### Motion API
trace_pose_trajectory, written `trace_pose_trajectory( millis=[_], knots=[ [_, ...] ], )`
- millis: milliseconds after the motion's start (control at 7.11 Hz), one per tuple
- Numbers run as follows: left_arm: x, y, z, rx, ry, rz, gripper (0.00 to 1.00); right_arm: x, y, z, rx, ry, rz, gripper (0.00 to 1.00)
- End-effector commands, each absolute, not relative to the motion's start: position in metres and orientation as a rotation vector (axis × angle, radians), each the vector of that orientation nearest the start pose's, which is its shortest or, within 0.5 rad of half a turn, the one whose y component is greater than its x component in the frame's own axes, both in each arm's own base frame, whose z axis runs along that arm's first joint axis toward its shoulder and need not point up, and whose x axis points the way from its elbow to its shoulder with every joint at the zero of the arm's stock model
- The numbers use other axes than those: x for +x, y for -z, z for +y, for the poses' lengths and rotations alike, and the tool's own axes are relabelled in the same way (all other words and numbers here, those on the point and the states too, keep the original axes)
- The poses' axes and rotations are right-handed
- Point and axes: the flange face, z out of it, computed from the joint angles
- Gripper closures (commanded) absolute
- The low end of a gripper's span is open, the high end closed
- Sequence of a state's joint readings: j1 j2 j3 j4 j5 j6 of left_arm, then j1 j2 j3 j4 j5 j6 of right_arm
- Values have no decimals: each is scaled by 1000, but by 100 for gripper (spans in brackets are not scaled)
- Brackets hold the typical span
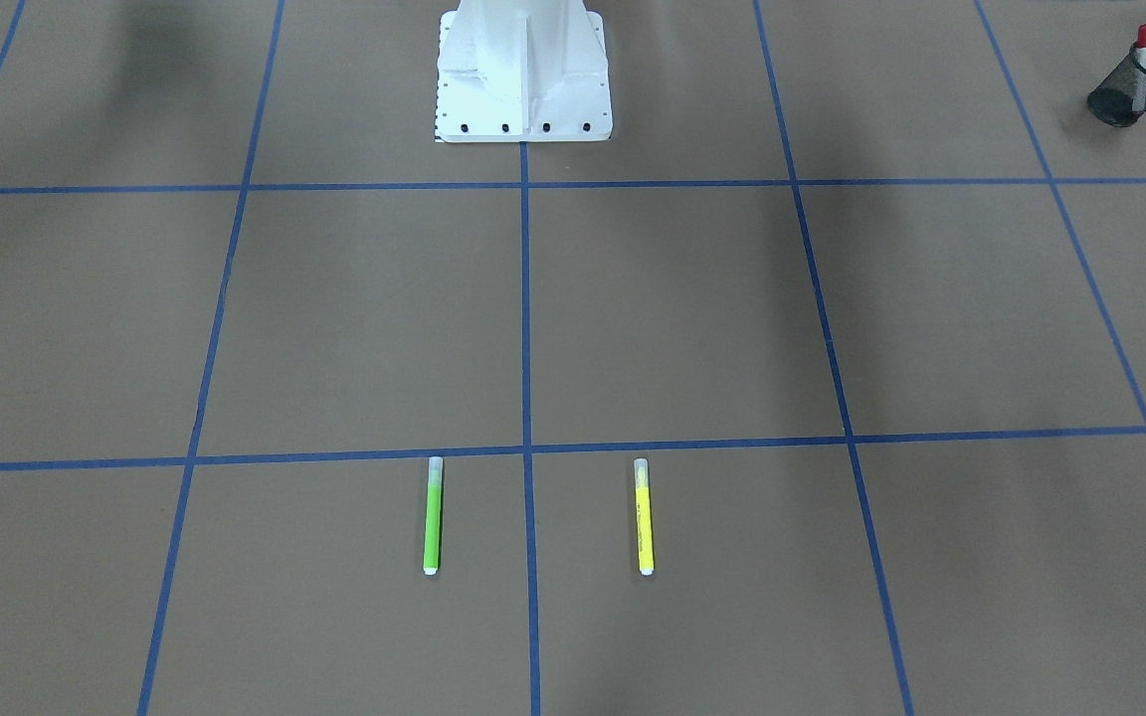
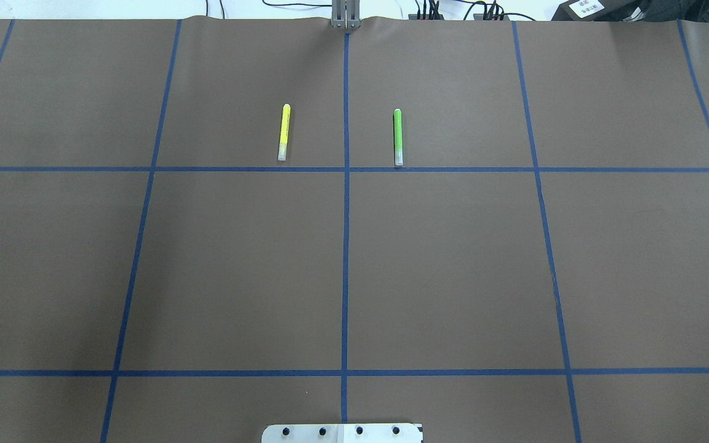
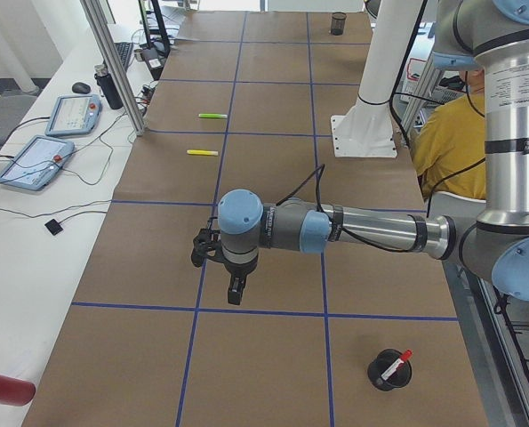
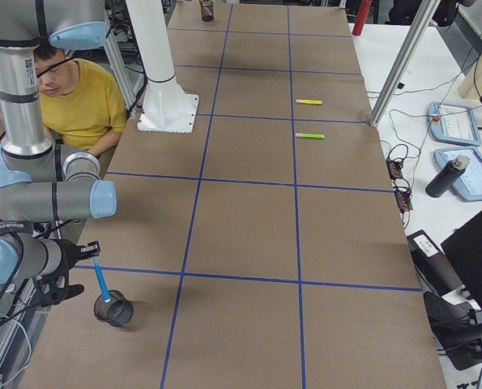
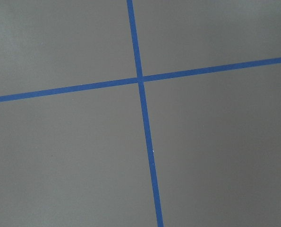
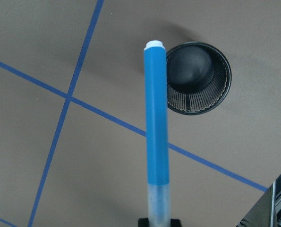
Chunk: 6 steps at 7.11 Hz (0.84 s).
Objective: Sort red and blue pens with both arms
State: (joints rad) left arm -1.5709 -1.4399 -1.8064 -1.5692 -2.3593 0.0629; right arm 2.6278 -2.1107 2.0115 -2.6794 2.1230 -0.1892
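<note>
The blue pen (image 6: 157,127) hangs upright in my right gripper (image 6: 159,221), which is shut on its clear-capped end. Its white tip sits just above the left rim of a black mesh cup (image 6: 197,78). In the exterior right view the same blue pen (image 4: 101,279) hangs from the near arm's gripper (image 4: 87,250) over that cup (image 4: 113,309). The red pen (image 3: 394,364) stands inside another mesh cup (image 3: 390,369) on the robot's left end. My left gripper (image 3: 236,292) points down over bare table, away from that cup; it is wide open.
A green marker (image 1: 433,515) and a yellow marker (image 1: 644,515) lie parallel near the table's far edge. The white pedestal (image 1: 523,70) is bolted at the robot's side. A person in a yellow shirt (image 4: 83,97) sits behind the robot. Tablets and bottles lie on the side bench.
</note>
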Motion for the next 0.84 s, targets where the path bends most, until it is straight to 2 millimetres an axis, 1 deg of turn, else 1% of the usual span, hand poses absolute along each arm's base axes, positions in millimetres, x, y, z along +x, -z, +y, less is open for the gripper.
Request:
trace_pose_trajectory(
  millis=[0,422,704],
  knots=[
    [-62,-603,-441,122,-102,785,0,134,-721,11,-787,-1126,-1247,100],
    [-62,-603,-440,120,-101,785,0,120,-750,16,-838,-1156,-1315,100],
    [-62,-604,-439,119,-100,785,0,117,-756,17,-849,-1165,-1326,100]
  ],
)
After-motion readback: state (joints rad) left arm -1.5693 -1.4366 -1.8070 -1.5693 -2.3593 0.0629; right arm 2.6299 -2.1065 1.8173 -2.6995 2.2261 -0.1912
